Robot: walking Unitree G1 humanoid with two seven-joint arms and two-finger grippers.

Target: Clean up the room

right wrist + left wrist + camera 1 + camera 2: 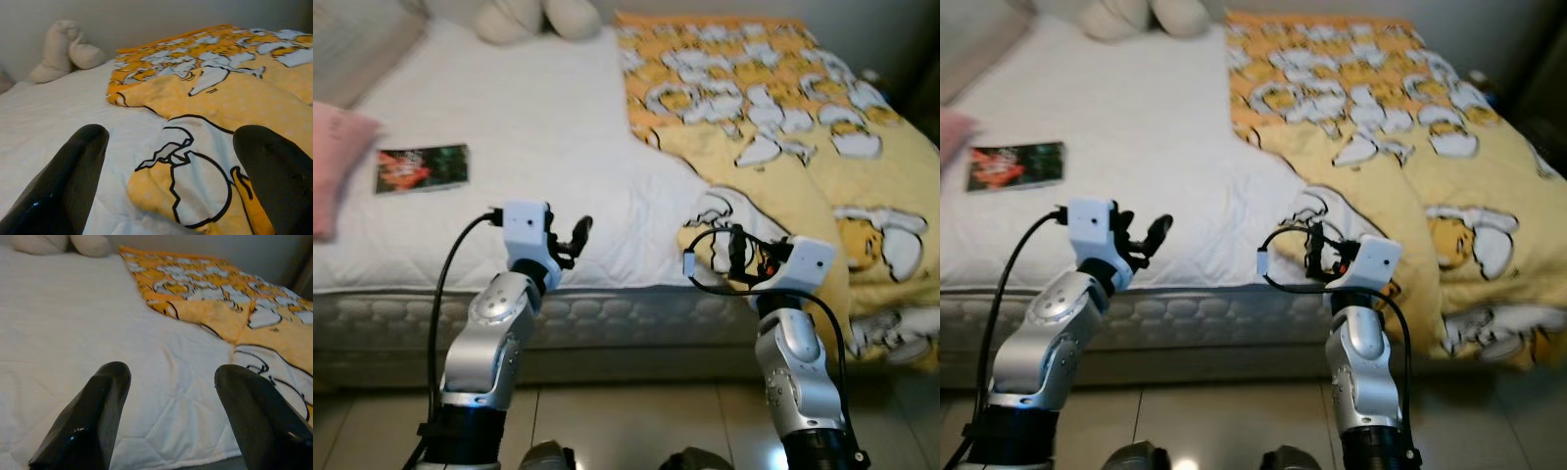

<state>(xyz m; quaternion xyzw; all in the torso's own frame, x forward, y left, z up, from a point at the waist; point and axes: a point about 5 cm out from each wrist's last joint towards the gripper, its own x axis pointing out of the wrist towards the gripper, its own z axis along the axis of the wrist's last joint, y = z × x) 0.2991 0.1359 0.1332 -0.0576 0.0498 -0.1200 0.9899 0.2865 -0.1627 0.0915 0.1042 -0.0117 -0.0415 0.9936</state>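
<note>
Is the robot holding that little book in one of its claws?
No, the book lies flat on the white bed, apart from both open grippers.

rumpled yellow blanket (pixel 783 147) across bed (pixel 529 147)

Both arms were raised, elbows bent, lower frame; left gripper (pixel 576 238) lower left-centre, fingers spread; right gripper (pixel 736 250) lower right-centre, fingers spread.

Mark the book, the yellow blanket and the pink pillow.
book (pixel 422 167), left eye view, middle of its cover.
yellow blanket (pixel 773 166), left eye view, flat upper part.
pink pillow (pixel 331 162), left eye view, its visible corner.
</note>
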